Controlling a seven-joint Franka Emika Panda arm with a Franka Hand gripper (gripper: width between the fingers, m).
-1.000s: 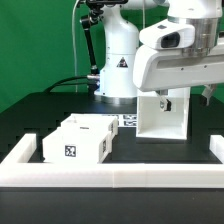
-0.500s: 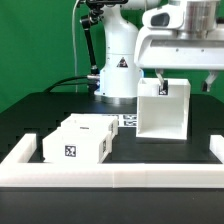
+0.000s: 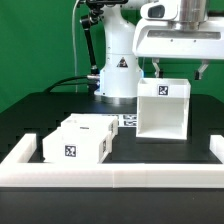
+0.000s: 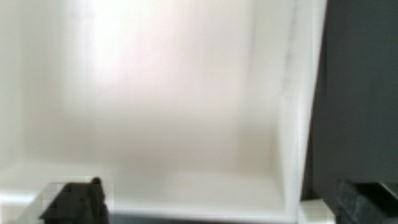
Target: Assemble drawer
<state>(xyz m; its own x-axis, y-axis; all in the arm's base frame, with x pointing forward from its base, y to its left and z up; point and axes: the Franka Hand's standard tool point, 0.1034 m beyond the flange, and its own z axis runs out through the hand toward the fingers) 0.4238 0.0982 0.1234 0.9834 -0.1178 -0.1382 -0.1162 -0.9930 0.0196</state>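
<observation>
The drawer's tall white housing (image 3: 162, 108) stands upright on the black table at the exterior view's right, open side facing front, with a tag on its top rim. Two small white trays (image 3: 78, 140) with tags sit one behind the other at the left. My gripper (image 3: 181, 70) hovers just above the housing, open and empty, one finger (image 3: 158, 68) showing right of it. In the wrist view the housing's white inner wall (image 4: 160, 100) fills the picture, and my gripper (image 4: 221, 205) has both dark fingertips (image 4: 75, 204) spread wide apart, touching nothing.
A long low white rail (image 3: 110, 172) edges the table's front and sides. The marker board (image 3: 128, 121) lies flat behind, between the trays and the housing. The arm's white base (image 3: 117, 70) stands at the back.
My gripper has risen from down at the housing to just above its top rim. The housing stays put and now shows in full.
</observation>
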